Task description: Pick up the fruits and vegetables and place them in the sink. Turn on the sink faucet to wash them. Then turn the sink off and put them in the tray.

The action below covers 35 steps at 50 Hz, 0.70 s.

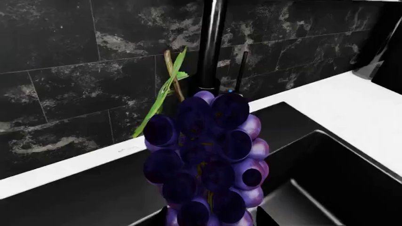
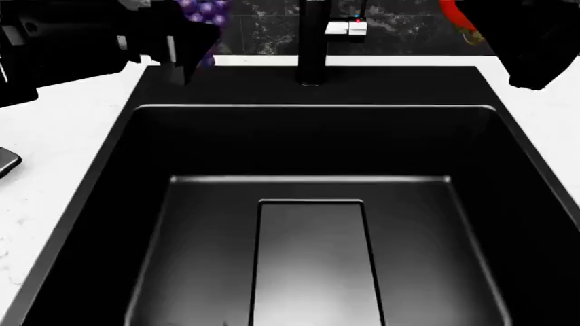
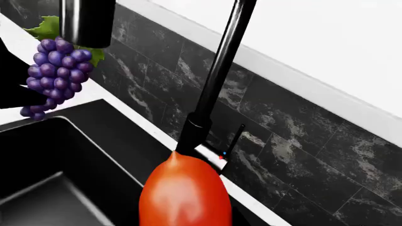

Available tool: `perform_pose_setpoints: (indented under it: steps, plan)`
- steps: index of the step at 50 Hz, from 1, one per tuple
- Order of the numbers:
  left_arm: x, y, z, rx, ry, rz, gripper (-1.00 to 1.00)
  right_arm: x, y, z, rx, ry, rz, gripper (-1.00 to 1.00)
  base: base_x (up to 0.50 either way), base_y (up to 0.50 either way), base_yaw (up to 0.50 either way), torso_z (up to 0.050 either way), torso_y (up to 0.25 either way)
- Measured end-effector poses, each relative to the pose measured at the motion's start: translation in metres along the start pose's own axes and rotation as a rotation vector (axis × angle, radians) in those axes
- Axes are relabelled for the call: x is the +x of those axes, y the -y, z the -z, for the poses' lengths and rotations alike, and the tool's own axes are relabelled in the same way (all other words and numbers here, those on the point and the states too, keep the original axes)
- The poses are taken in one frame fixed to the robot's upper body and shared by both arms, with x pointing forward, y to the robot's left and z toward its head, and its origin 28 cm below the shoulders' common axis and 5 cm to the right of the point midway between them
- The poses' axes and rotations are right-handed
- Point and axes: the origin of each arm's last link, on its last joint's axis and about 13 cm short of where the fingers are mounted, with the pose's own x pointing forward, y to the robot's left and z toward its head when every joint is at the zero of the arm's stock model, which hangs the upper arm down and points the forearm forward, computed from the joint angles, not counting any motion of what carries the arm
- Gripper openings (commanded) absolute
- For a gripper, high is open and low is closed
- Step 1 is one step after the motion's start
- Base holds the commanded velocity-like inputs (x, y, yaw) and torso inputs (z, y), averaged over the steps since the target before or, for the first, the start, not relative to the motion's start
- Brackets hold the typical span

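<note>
Now, left jaws gripping grapes [image 1: 207,160], right jaws gripping tomato [image 3: 183,193], both above sink [image 2: 313,149], near faucet [image 3: 217,80].

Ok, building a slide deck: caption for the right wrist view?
Tomato at the right pincer beside the black faucet, grapes held beyond over the sink's edge.

Grapes [image 2: 201,15] up at sink's [image 2: 109,176] back-left, tomato [image 2: 458,20] back-right, faucet [image 2: 314,41] between, behind basin

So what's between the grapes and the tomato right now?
The faucet spout stands between the grapes and the tomato, clearest in the right wrist view.
</note>
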Motion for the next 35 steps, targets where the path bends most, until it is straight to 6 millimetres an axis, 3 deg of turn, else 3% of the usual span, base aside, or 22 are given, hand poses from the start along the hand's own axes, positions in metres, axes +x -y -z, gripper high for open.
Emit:
perform_pose_setpoints:
  steps: [30, 35]
  plan:
    - [-0.024, 0.008, -0.036, -0.052, 0.257, -0.02, -1.0, -0.023, 0.0, -0.026, -0.008, 0.163, 0.113, -1.0, -0.5, 0.0, 0.0, 0.0, 0.0]
    - [-0.024, 0.008, -0.037, -0.052, 0.277, -0.029, -1.0, -0.023, -0.002, -0.027, -0.016, 0.171, 0.109, -1.0, -0.5, 0.0, 0.0, -0.021, 0.25]
